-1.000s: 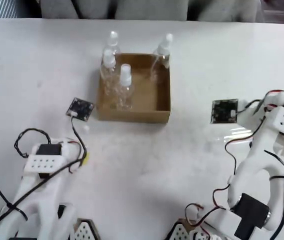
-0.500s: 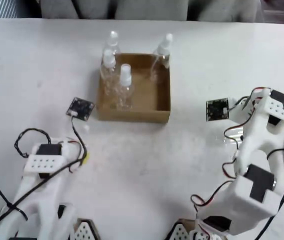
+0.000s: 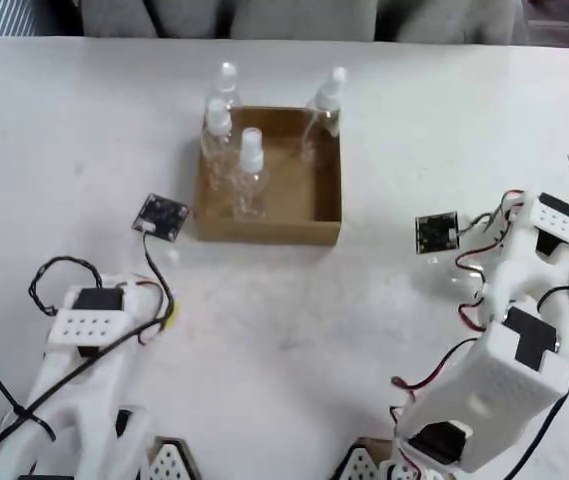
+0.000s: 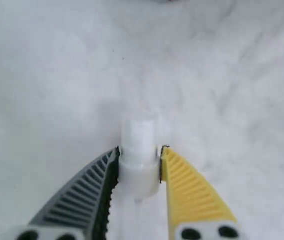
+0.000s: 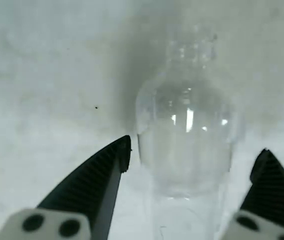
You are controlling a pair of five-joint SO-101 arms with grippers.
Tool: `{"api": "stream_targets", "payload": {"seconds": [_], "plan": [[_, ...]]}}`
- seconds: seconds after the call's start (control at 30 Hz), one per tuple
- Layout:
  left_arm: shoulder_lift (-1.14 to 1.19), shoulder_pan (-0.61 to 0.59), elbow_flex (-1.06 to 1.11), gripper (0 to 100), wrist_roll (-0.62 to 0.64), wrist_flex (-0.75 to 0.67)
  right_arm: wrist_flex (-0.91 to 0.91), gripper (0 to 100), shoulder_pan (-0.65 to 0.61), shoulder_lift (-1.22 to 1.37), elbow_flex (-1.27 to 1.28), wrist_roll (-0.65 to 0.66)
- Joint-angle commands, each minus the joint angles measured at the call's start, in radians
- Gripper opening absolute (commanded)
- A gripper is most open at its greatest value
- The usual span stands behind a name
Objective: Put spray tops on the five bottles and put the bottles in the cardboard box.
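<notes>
A spray top (image 4: 139,160) is pinched by the left tool (image 4: 139,151) over the bench (image 4: 57,75). The right tool (image 5: 195,150) is spread to either side of an uncapped bottle (image 5: 186,135). Four capped bottles (image 3: 251,170) are held in the box (image 3: 264,228).

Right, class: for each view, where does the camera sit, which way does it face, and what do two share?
High view: fixed above the table, looking down on the cardboard box and both arms.
Left wrist view: on that wrist, facing along the left gripper, shut on a spray top.
Right wrist view: on that wrist, facing along the open right gripper at an uncapped bottle.
All share the table.
</notes>
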Motion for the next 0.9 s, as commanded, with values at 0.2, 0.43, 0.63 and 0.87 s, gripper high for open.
{"api": "stream_targets", "payload": {"seconds": [0.2,0.43,0.63,0.87], "plan": [[-0.03,0.01,-0.006,5,0.002,-0.014,-0.001,6.0,0.101,-0.016,-0.138,-0.394],[-0.03,0.01,-0.006,5,0.002,-0.014,0.05,2.2,0.252,-0.015,-0.222,-1.142],[-0.03,0.01,-0.006,5,0.002,-0.014,0.176,2.2,0.392,-0.007,-0.221,-1.481],[-0.03,0.004,-0.006,5,0.002,-0.012,0.182,7.8,0.455,-0.007,-0.221,-1.464]]}}
